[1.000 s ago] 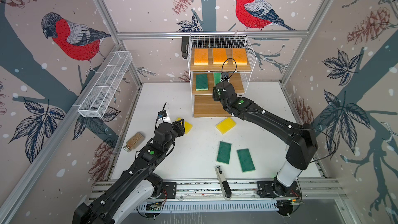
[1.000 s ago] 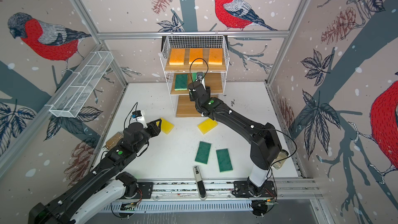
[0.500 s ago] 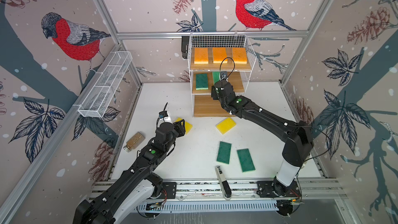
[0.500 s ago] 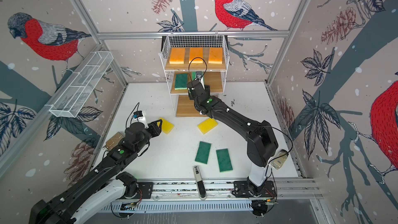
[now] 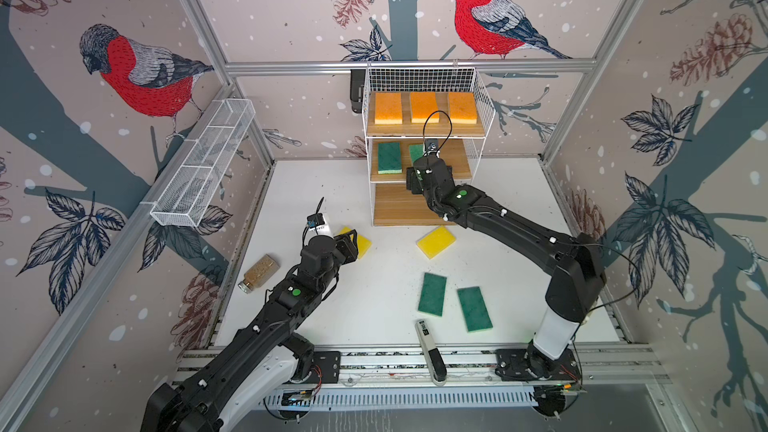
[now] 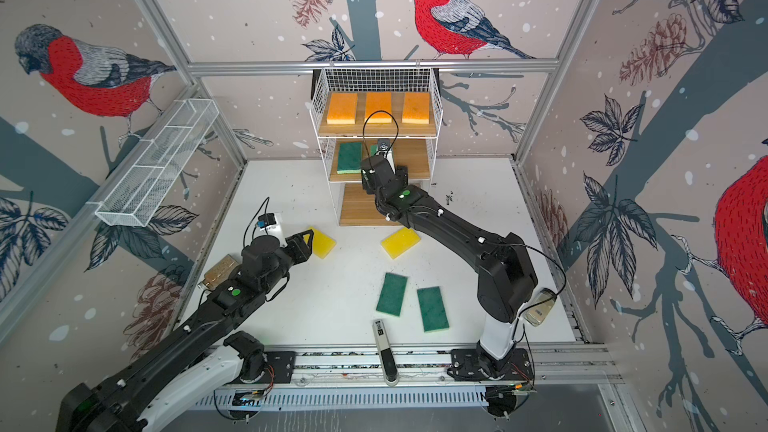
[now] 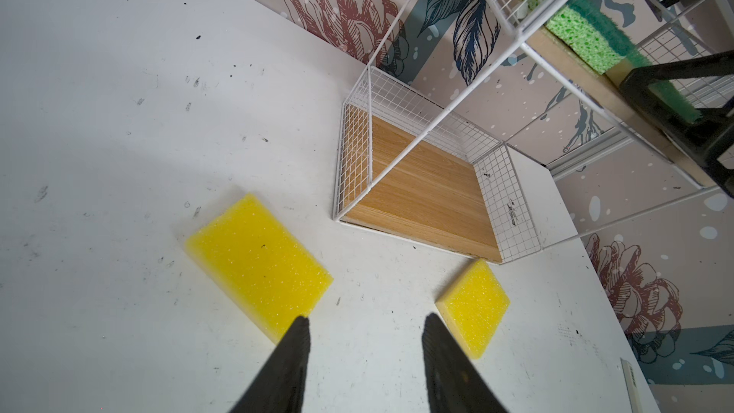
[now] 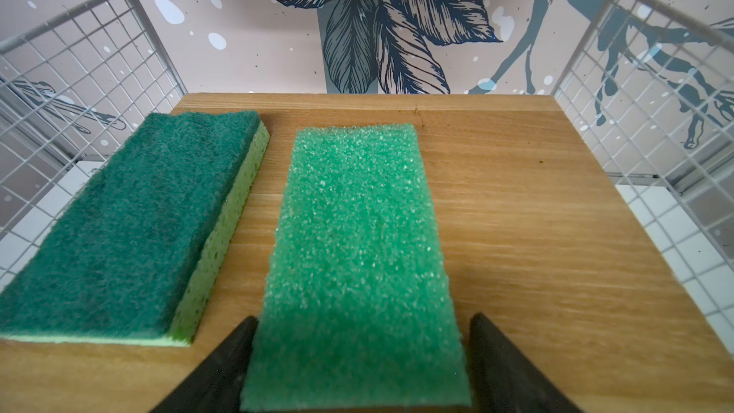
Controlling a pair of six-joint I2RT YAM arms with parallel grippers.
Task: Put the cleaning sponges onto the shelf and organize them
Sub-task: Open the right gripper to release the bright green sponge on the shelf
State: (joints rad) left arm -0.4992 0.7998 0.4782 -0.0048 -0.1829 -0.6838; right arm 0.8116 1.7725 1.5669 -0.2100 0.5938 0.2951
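Surface: white tabletop (image 5: 374, 317) inside a booth papered with bullfinches and pine cones.
Bottom centre: a slim white-and-black device (image 5: 424, 332) lies at the front edge, its dark end over the rail.
Lower centre-right: two sponges lie flat on the table, close but apart: the left green sponge (image 5: 432, 293) and the right green sponge (image 5: 474, 308).
Left gripper (image 7: 366, 323): centre-left in both top views, well above the table. Its fingers stand partway apart with only bare table between them, so it grips nothing. One tip overlaps a corner of the nearer yellow sponge (image 7: 258, 264); they do not touch.
Centre: the second yellow sponge (image 5: 436, 241) lies just in front of the shelf.
Left edge of the table: a small jar (image 5: 259, 273) lies on its side.
Shelf (image 5: 484, 93): upper centre, against the back wall.
Bottom board (image 5: 395, 205): bare.
Middle board (image 8: 536, 212): a dark-topped green sponge (image 8: 131, 224) lies beside a paler green sponge (image 8: 357, 252), both flat, a strip of wood between them.
Right gripper (image 8: 363, 321): reaches into the middle tier, jaws spread astride the paler sponge's near end. A gap shows on one side, so nothing is clamped.
Top board: three orange sponges (image 5: 424, 106) lie side by side.
Upper left: a white mesh trough (image 5: 203, 164) hangs on the side frame.
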